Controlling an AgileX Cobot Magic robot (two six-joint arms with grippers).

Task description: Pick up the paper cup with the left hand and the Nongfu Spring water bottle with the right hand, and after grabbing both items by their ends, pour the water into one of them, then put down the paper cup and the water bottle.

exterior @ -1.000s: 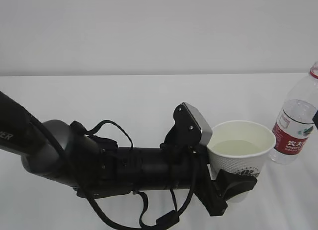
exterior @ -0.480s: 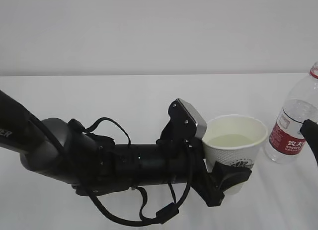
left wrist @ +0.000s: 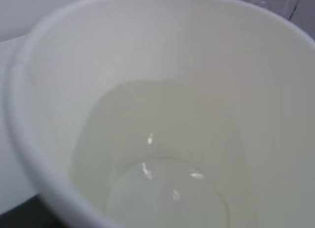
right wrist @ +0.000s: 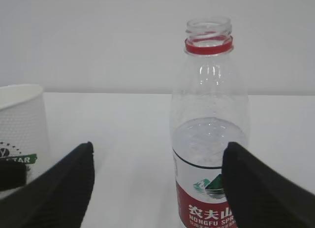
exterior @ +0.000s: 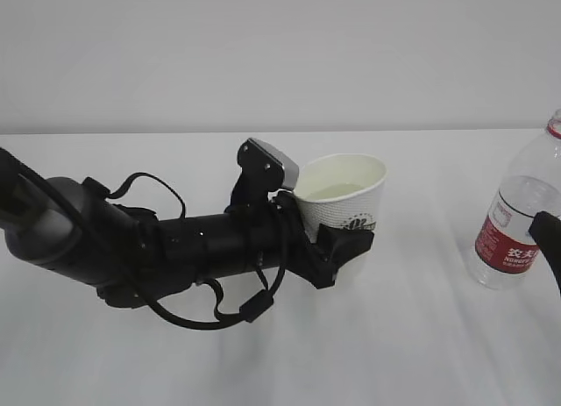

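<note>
On the white tabletop point(exterior: 263, 362), toward the middle, the left pincer point(exterior: 337, 248) is clamped around the lower body of the paper cup point(exterior: 344, 198), which is upright and holds water point(left wrist: 162, 188). Further right, the Nongfu Spring water bottle point(exterior: 513, 222) stands uncapped and partly filled. The right pincer point(right wrist: 157, 183) stands apart just before the bottle, its jaws clear of it.

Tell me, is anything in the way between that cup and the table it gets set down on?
Nothing visible. The paper cup, gripped by the left gripper, hangs over bare white table; the Nongfu Spring water bottle stands well off to the side.
</note>
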